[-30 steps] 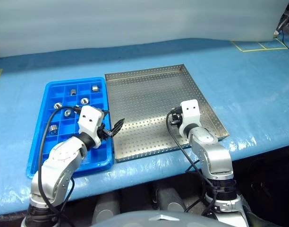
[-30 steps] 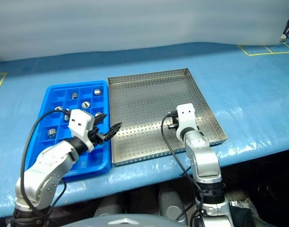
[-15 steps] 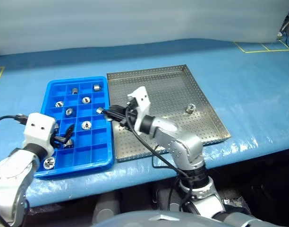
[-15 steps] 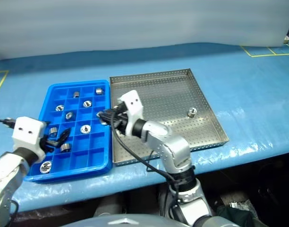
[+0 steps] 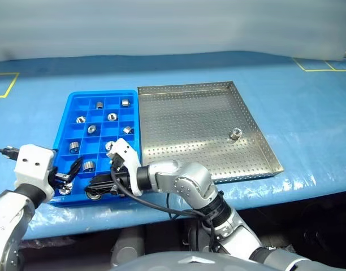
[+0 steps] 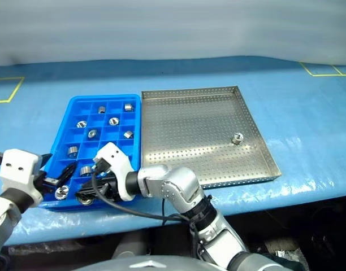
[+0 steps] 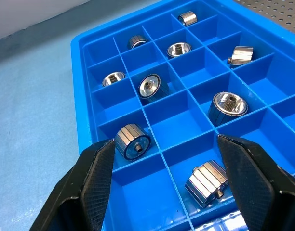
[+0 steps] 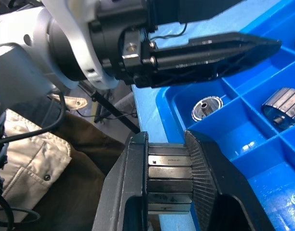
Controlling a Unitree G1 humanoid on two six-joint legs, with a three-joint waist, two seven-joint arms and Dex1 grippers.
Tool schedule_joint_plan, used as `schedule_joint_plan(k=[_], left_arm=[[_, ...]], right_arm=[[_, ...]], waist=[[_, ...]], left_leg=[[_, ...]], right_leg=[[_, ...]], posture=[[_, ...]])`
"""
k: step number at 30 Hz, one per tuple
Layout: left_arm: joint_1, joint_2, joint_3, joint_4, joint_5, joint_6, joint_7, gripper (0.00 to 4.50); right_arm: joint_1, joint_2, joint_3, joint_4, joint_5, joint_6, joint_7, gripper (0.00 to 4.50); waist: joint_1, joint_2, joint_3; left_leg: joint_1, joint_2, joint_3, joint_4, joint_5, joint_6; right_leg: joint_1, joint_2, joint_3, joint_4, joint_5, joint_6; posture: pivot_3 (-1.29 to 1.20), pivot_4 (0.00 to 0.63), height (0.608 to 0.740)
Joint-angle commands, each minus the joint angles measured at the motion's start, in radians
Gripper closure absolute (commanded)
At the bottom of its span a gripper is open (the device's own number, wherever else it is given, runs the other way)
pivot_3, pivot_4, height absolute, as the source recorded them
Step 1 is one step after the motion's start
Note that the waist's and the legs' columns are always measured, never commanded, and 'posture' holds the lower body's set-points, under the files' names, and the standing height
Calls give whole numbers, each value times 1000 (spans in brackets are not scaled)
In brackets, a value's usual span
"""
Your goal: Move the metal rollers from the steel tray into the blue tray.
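Pale blue cover spreads over the bench (image 5: 308, 107), with the blue tray (image 5: 64, 117) on the left and the steel tray (image 5: 190, 96) just beside it on the right.

From the head cameras, one metal roller (image 5: 236, 134) lies alone on the perforated floor of the steel tray, toward its right rim. The other metal rollers (image 5: 112, 117) sit singly in compartments of the blue tray. The right gripper (image 5: 94, 185) reaches across to the near left corner of the blue tray, probably to drop its load into a free cell there. The left gripper (image 5: 71, 171) hangs at the same near edge, drawn aside, likely to leave room.

Seen from the left wrist, that gripper's jaws stand apart and empty over the near compartments, with rollers in the cells beyond.

Seen from the right wrist, the jaws are clamped on a ridged roller (image 8: 169, 178), gripped by its flat ends, above the tray's blue corner. The other gripper's black fingers (image 8: 220, 50) cross close overhead, so crowding is the risk.
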Motion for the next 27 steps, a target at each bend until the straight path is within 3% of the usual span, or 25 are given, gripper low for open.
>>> schedule_joint_plan(k=[1,15,21,27], left_arm=[[-3,2,-2,-39,-7,7,6,839],[-35,6,-47,-18,6,10,9,839],[-63,10,-69,-4,5,8,6,839],[-99,-26,-125,0,-11,-5,14,839]], right_arm=[[-46,63,20,32,-20,-68,8,3718],[-82,58,4,113,-70,-164,11,3718],[-66,46,-9,66,-87,-234,6,1747],[-70,-18,-98,-20,-147,-298,-84,1747]], waist=[[2,0,0],[3,-1,-1],[2,-1,-1],[2,-1,-1]], left_leg=[[0,0,0,0,0,0],[1,-1,-3,0,0,0],[1,-1,-5,0,0,0],[1,-1,-6,0,0,0]], right_leg=[[0,0,0,0,0,0],[2,-1,-3,-1,0,0],[3,-1,-4,-1,-1,-1],[3,-1,-5,-1,-1,-1]], posture=[[128,150,740],[104,150,740],[90,150,740],[66,150,740]])
